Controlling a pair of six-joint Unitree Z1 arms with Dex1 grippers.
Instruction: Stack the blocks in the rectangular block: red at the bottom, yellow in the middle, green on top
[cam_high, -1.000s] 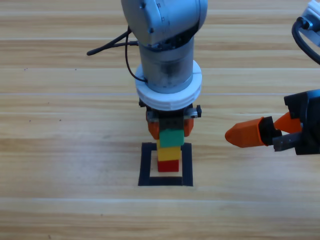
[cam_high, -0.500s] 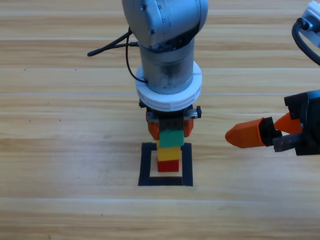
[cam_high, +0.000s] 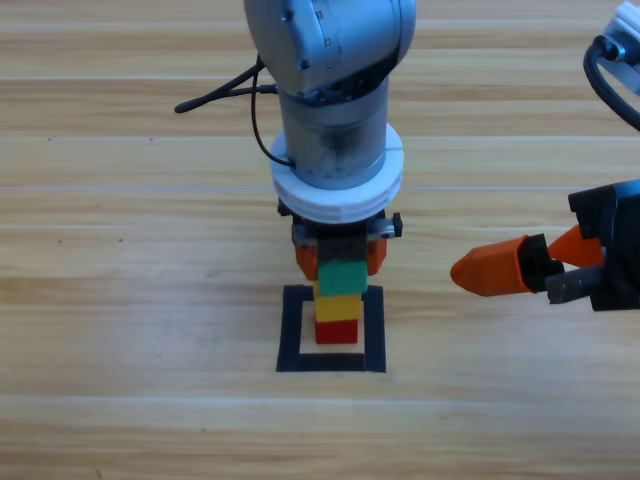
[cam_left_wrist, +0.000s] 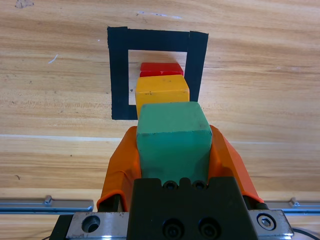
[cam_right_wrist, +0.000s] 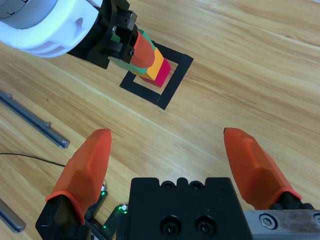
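Observation:
Inside the black tape rectangular block (cam_high: 331, 361) (cam_left_wrist: 119, 75) (cam_right_wrist: 172, 82) stands a stack. The red cube (cam_high: 337, 331) (cam_left_wrist: 161, 68) (cam_right_wrist: 162, 76) is at the bottom, the yellow cube (cam_high: 338, 306) (cam_left_wrist: 162, 91) (cam_right_wrist: 156, 62) on it, and the green cube (cam_high: 344, 275) (cam_left_wrist: 172, 135) on top. My left gripper (cam_high: 341, 256) (cam_left_wrist: 172, 150) comes straight down over the stack, its orange jaws shut on the green cube's sides. My right gripper (cam_high: 497, 266) (cam_right_wrist: 170, 155) waits open at the right, away from the stack.
Bare wooden table lies all around the tape outline. A black cable (cam_high: 225, 92) trails from the left arm at the back. Metal rails (cam_right_wrist: 32, 120) (cam_left_wrist: 47, 204) run along the table's edge in the wrist views.

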